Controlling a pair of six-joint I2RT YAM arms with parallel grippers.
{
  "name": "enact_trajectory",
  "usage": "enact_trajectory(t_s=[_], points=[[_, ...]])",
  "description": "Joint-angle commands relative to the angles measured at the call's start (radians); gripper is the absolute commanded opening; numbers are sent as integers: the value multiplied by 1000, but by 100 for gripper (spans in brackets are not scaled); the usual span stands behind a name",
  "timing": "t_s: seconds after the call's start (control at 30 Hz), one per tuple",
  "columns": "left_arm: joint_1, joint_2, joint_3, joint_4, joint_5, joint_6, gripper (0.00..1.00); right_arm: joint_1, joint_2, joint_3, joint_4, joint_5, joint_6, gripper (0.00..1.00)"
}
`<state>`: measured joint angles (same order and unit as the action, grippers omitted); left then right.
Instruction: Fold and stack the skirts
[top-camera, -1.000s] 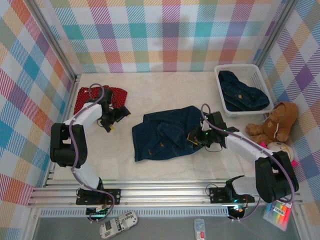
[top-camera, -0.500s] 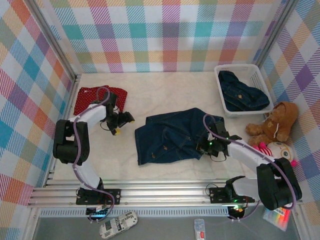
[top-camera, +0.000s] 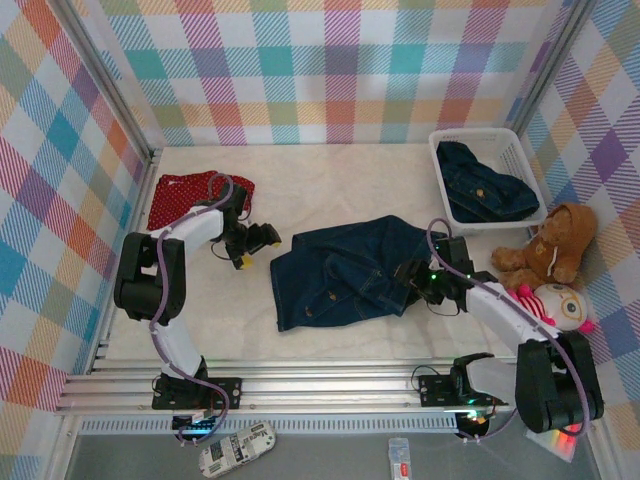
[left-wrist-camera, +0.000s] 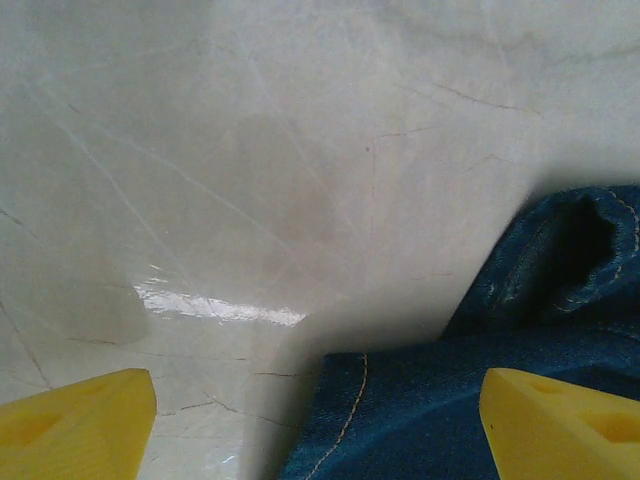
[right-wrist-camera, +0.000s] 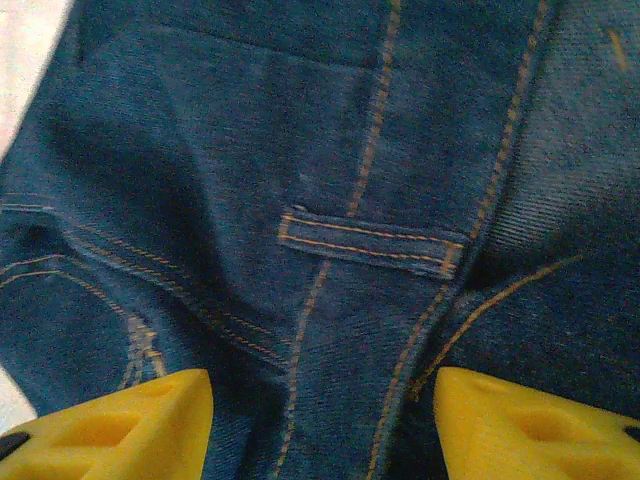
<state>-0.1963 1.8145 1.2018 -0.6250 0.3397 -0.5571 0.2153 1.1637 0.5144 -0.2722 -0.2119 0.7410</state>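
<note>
Denim skirt (top-camera: 345, 270), one, crumpled and unfolded in the middle of the table (top-camera: 330, 170), orange seams up. In the right wrist view I count one belt loop (right-wrist-camera: 370, 240) on it. Second denim skirt (top-camera: 480, 185), bunched inside the basket (top-camera: 437, 150) at the far right corner. Red skirt (top-camera: 190, 190), white-dotted, lying flat at the far left, well apart from the first.

Right gripper (top-camera: 408, 283): at the middle skirt's right edge, over the cloth. Its wrist view has the yellow fingertips (right-wrist-camera: 120, 420) spread to either side, denim across the gap, nothing pinched. Whether the tips touch the cloth I cannot tell.

Left gripper (top-camera: 257, 250): low over bare table just beside that skirt's left edge, between it and the red one. From its wrist view I read the fingertips (left-wrist-camera: 80, 420) wide apart, a stitched hem (left-wrist-camera: 350, 410) lying between them toward the right, nothing gripped.

Bear (top-camera: 545, 245): brown, seated at the right, near the basket. Round-faced toy (top-camera: 560, 305) just beside it, possibly a doll.
</note>
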Motion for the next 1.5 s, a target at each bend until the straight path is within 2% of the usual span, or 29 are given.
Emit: enact_trajectory(t_s=[0.0,0.17,0.4,0.63,0.8,0.93,1.0,1.1,1.17,1.27,1.37,1.43,1.47], points=[[-6,6,25,-16,-1,7,86,-7,40,35,-57,23,57,61],[-6,12,30,-16,13,6,86,-7,96,34,39,-47,68,56],[-9,12,33,-19,17,8,86,-7,60,63,43,-23,67,45],[-11,23,39,-16,27,11,88,-7,21,41,40,-17,94,46],[-12,23,36,2,61,7,89,-7,100,19,150,-42,129,43],[-24,33,24,17,98,6,86,-7,133,64,171,-49,52,16],[-34,41,17,21,119,14,85,-10,96,62,149,-4,9,8],[-53,84,10,31,150,8,81,-23,51,35,142,8,-12,6],[-69,117,9,56,185,-8,70,-24,48,30,129,3,-13,6],[-96,148,20,123,238,-49,47,-24,47,18,134,4,-3,6],[-109,147,60,122,223,-53,21,-26,28,26,142,14,-9,5],[-94,109,101,109,165,-37,0,-42,7,57,140,16,-46,3],[-78,85,122,104,146,-27,0,-58,0,74,143,14,-64,2]])
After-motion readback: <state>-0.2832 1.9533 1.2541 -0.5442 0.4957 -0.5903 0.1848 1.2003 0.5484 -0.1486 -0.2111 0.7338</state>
